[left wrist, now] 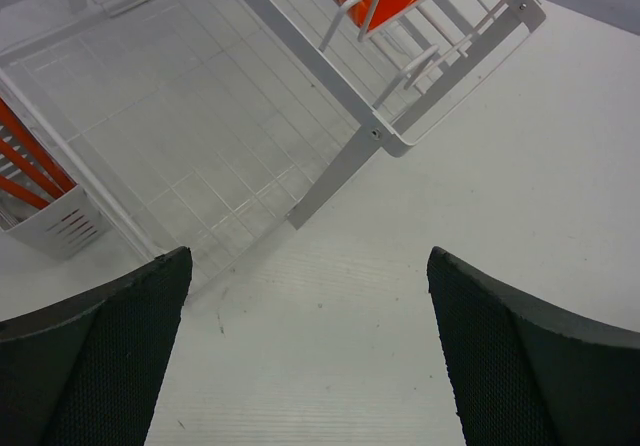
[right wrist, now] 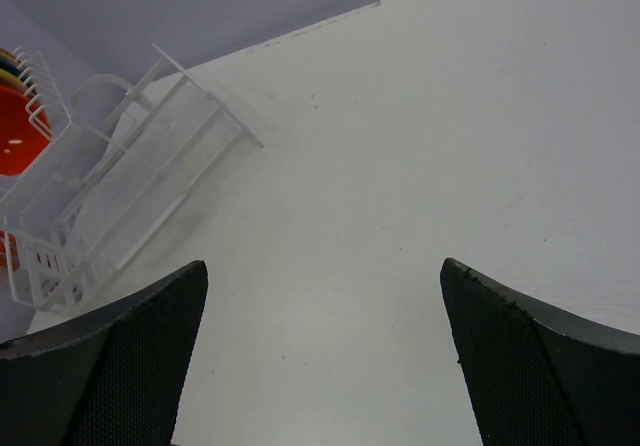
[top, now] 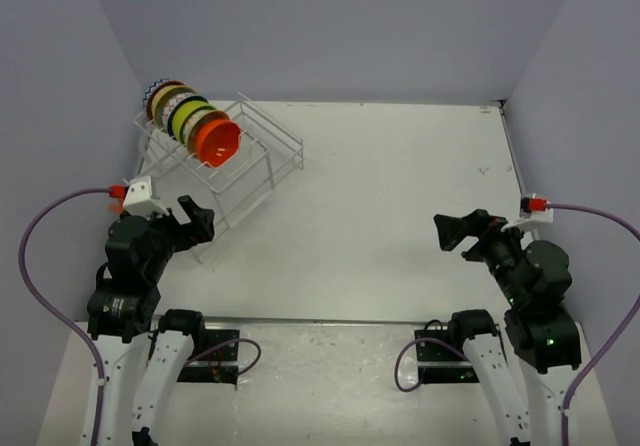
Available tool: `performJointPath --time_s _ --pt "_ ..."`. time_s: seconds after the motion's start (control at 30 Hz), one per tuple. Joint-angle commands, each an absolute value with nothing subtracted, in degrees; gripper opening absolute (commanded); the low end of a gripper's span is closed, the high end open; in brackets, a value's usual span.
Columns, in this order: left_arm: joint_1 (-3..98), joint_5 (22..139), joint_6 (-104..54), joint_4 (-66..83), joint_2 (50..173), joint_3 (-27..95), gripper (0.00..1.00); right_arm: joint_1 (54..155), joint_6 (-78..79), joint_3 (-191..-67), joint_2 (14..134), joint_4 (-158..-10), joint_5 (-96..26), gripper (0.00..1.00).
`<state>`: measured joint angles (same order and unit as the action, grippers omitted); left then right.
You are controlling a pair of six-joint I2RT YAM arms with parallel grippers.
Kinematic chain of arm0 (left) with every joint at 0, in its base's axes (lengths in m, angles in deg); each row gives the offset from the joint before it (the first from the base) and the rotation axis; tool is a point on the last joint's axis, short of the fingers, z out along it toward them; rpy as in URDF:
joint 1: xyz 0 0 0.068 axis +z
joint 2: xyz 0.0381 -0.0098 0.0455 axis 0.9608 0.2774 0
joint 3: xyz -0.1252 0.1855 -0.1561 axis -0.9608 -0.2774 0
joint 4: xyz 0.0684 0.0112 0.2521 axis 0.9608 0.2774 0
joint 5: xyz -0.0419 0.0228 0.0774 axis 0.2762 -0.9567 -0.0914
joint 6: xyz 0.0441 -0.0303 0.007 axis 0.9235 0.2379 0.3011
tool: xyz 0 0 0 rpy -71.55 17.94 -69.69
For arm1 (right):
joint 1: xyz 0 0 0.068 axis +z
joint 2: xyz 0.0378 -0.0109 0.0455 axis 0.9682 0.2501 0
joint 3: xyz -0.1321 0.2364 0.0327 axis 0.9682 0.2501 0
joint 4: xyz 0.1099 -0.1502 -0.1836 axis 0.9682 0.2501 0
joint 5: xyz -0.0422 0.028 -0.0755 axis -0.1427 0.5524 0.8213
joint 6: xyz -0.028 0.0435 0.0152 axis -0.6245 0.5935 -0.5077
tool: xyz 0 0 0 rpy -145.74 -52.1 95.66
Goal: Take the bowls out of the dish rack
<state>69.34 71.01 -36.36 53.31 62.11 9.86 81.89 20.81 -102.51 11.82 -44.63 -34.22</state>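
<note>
At the far left of the white worktop (top: 400,186): one large white wire-frame dish rack (top: 250,156), box-shaped, set at an angle, with rows of upright dividers.

Contents: a row of small round bowls (top: 185,116) stands on edge between the dividers at the rack's far end, packed close. The foremost is a plain orange-red bowl (top: 217,141), its hollow turned toward the near right. A lime-green bowl (top: 188,118) stands behind it. The others overlap too closely to sort by pattern, perhaps five or six more. The rest of the rack shows bare wire, apart from a white holder with orange utensils at its side. No bowl lies on the worktop.

Left tool (top: 197,218): jaws spread wide, holding nothing, well above the worktop just beside the rack's near corner and aimed into the frame.

Right tool (top: 452,232): jaws equally wide, empty, well apart from the rack on the right side.

Step in hand, as judged: the first reach, with nothing unloaded yet.

Handling notes:
- The left tool is the nearer and the natural choice.
- Take the orange-red bowl first, since it fronts the row.
- Come in above the wire and close one finger inside the hollow and one outside, on the upper rim.
- Lift straight up along the dividers before swinging away, so the rim does not snag the wire or drag the light rack.
- Set the bowl down on open worktop to the right.
</note>
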Motion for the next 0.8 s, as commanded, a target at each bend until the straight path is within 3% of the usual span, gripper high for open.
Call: performJointPath --time_s 0.0,0.27,0.43,0.77 --pt "69.2 72.1 -36.4 51.3 62.0 9.7 1.00 81.8 23.5 -102.3 10.9 -46.8 -30.9 0.99" --pt "69.2 70.4 -36.5 52.4 62.1 10.5 1.00 81.9 26.8 -99.1 5.4 -49.5 -29.7 0.99" --pt "69.2 69.0 -34.0 56.5 66.2 15.8 1.00 81.9 26.4 -100.1 7.7 -49.1 -32.2 0.99" --pt "69.4 69.8 -30.1 74.0 90.9 62.0 1.00 81.9 27.0 -98.2 10.5 -53.4 -38.2 0.99"
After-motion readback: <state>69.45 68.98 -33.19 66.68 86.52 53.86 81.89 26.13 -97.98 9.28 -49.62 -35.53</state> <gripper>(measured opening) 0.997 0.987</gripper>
